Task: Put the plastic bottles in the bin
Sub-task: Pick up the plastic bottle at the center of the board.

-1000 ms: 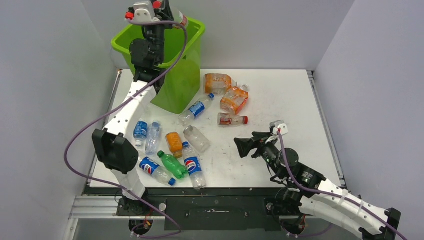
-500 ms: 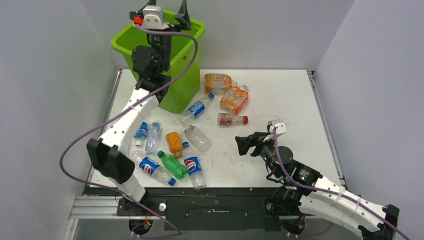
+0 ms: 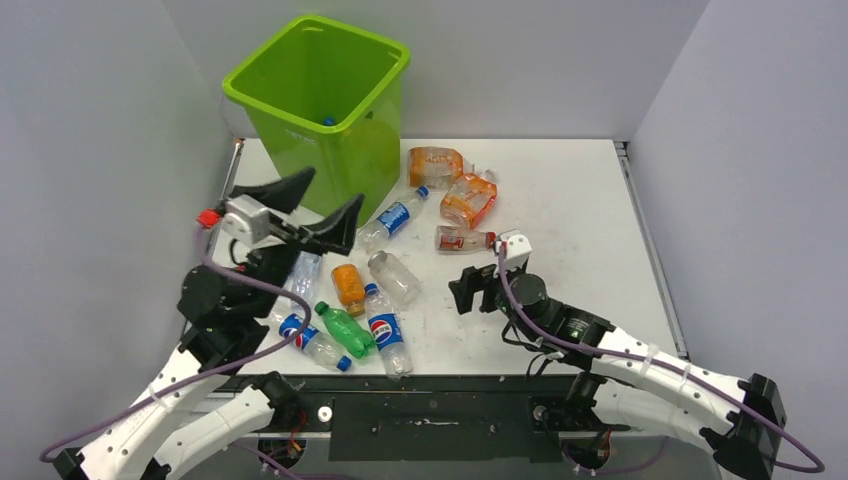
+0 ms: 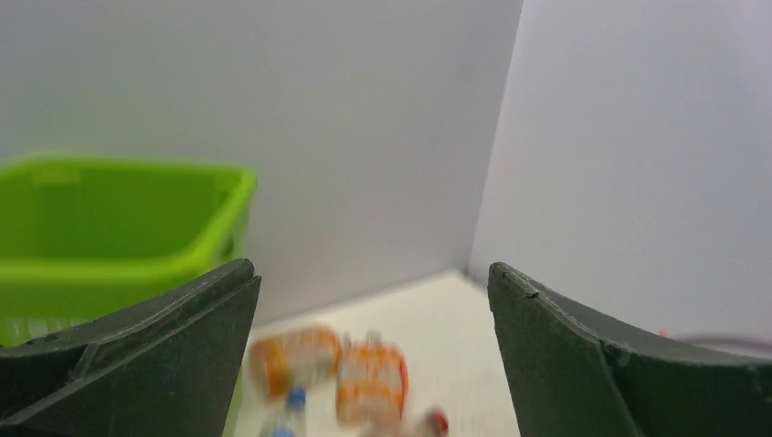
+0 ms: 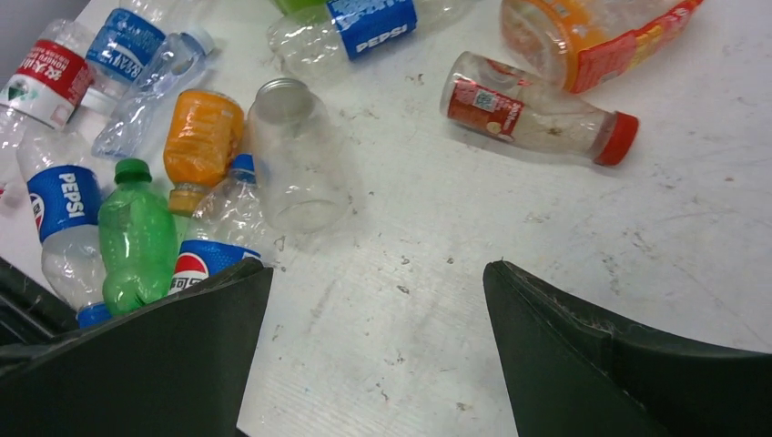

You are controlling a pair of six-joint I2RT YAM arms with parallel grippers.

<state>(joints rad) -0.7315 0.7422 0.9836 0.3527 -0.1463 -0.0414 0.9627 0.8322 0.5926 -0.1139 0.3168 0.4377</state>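
Down from over the bin [image 3: 365,150] has come the left gripper [image 3: 306,210], fingers spread and empty above the leftmost bottles [image 3: 345,330], some of which it hides. Inside the bin only a blue speck shows, its floor otherwise out of sight, and the left wrist view blurs everything on the table [image 3: 560,190]. Right gripper [image 3: 472,290], also spread wide and empty, has edged left toward the loose bottles.

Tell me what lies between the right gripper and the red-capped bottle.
Only bare, scuffed table: in the right wrist view the open right gripper faces the red-capped bottle with nothing else between them.
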